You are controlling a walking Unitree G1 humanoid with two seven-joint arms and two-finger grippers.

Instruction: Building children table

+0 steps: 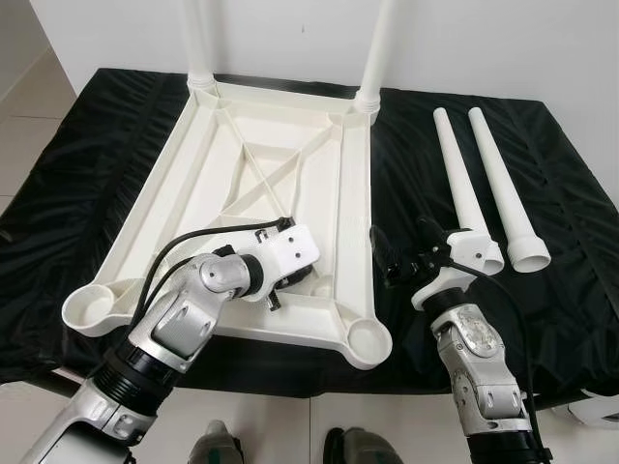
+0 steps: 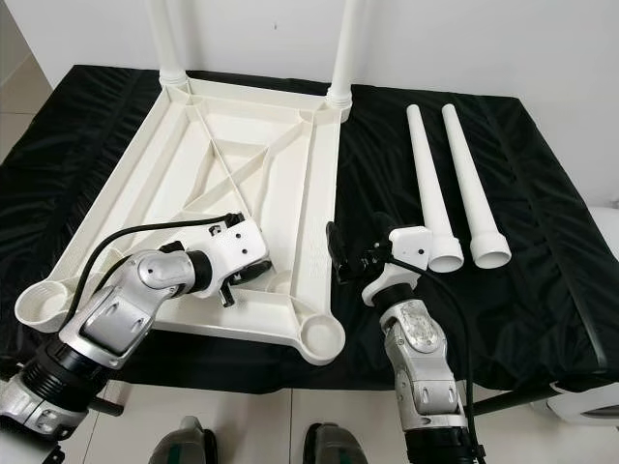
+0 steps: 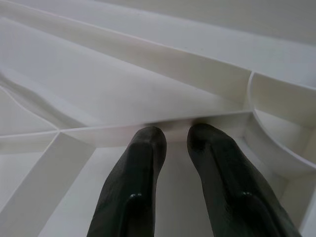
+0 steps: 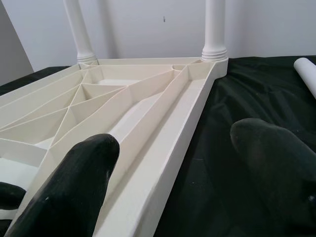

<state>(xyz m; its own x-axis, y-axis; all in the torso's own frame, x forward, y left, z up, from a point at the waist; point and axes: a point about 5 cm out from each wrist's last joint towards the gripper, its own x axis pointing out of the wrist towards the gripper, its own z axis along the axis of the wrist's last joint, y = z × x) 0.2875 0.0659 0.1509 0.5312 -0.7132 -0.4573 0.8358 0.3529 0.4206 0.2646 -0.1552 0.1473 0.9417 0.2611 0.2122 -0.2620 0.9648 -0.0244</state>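
Observation:
The white plastic table top [image 1: 353,184] lies upside down on a black cloth, its ribbed underside facing up. Two white legs [image 1: 198,43] [image 1: 377,48] stand in its far corner sockets. The near sockets [image 1: 368,338] [image 1: 92,309] hold nothing. Two loose legs [image 1: 462,184] [image 1: 503,179] lie side by side to the right of the top. My left gripper [image 3: 173,136] is slightly open inside the near part of the underside, its tips against a rib beside the near right socket. My right gripper [image 4: 173,148] stands open just off the top's right edge, holding nothing.
The black cloth [image 1: 87,164] covers the whole work surface up to a white wall. Its front edge runs just below my arms, with tiled floor [image 1: 290,425] and my feet beneath. A white object [image 1: 600,416] sits at the lower right.

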